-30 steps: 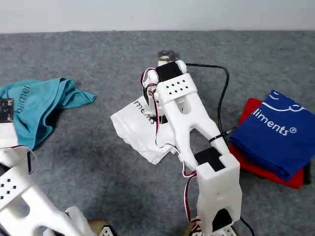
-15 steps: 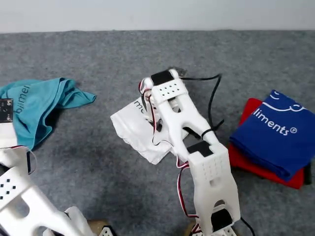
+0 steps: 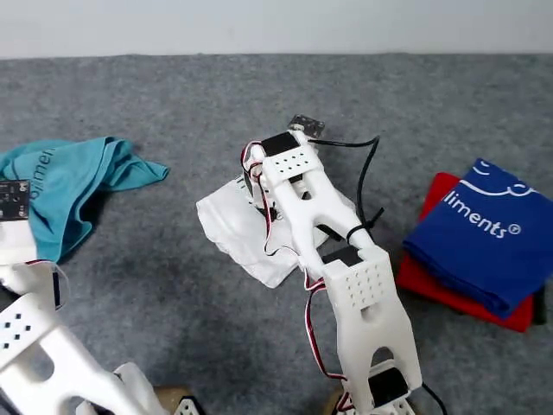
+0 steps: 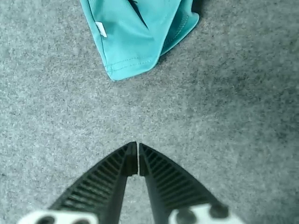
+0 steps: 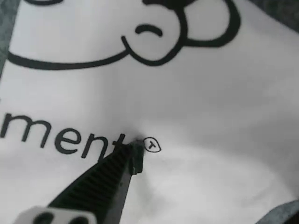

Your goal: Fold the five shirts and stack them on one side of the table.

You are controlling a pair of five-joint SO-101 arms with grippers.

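white shirt (image 5: 196,102), rumpled, black print, under right gripper (image 5: 135,151), grip unclear; left gripper (image 4: 138,161) clenched empty.

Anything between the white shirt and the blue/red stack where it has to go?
Nothing visible. The right gripper sits on the white shirt. Between that shirt and the blue shirt lying on the red shirt there is just bare grey carpet.

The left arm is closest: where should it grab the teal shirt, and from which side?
Probably the hemmed corner of the teal shirt nearest the left gripper. It juts onto bare carpet, apart from the bunched folds, so open the shut gripper and come straight forward from its own side.
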